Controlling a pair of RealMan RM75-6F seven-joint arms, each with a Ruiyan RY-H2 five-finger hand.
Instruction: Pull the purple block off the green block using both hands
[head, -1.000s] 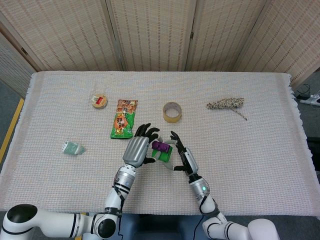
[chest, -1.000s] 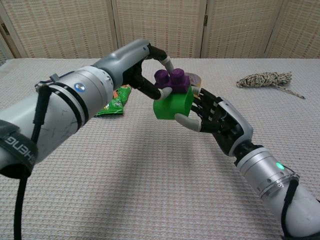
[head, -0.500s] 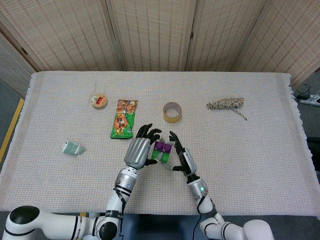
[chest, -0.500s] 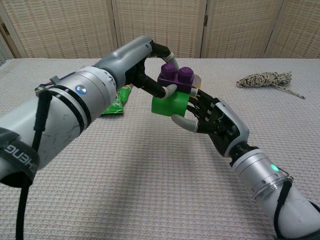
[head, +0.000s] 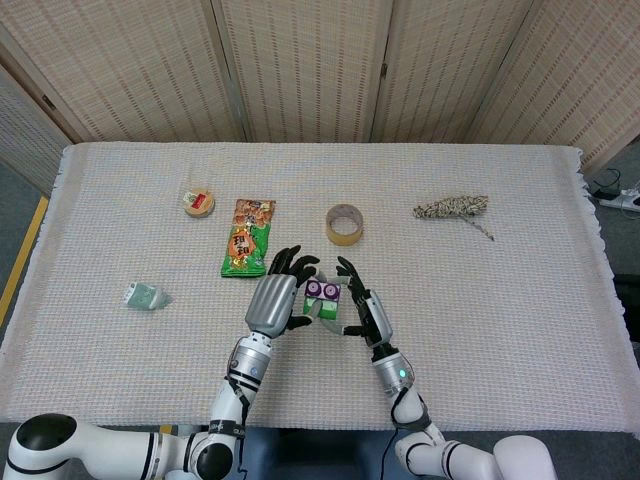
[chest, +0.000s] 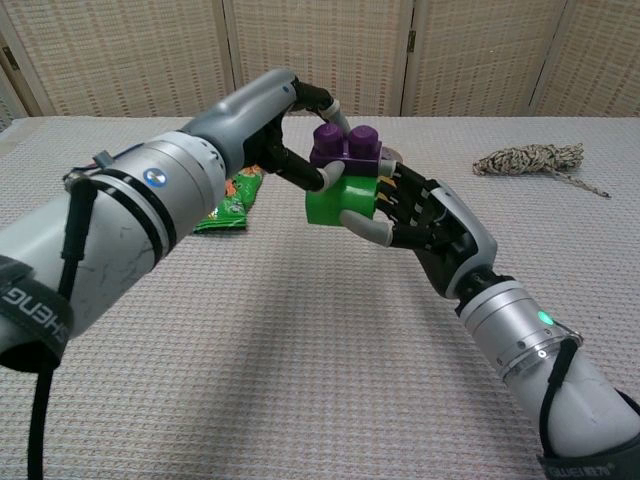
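- the table (head: 520, 330), under a woven cloth, carries only bystanders: a coil of rope (head: 452, 208), a snack packet (head: 247, 237), a tape roll (head: 344, 224), a small round tin (head: 199, 202) and a crumpled bit of wrapper (head: 146, 295). none of them bears on the work.
- the left hand (chest: 290, 135) reaches in from the left and pinches the purple block (chest: 346, 145), one fingertip over its back edge and another pressed at its front side.
- the right hand (chest: 430, 225) comes from the other side with its fingers wrapped round the green block (chest: 340, 203), gripping it with the thumb in front and the fingers behind.
- both blocks are held up in the air above the cloth, near the table's front middle, between the two hands; in the head view the pair shows as a small purple and green patch (head: 322, 290) between the hands.
- the purple block sits flat on top of the green one with no gap visible along the seam, so i judge the separation not yet done.
- done: both blocks lifted and each hand set on its own block. left: the actual pull apart, likely the left hand drawing the purple block up and away while the right holds the green one.
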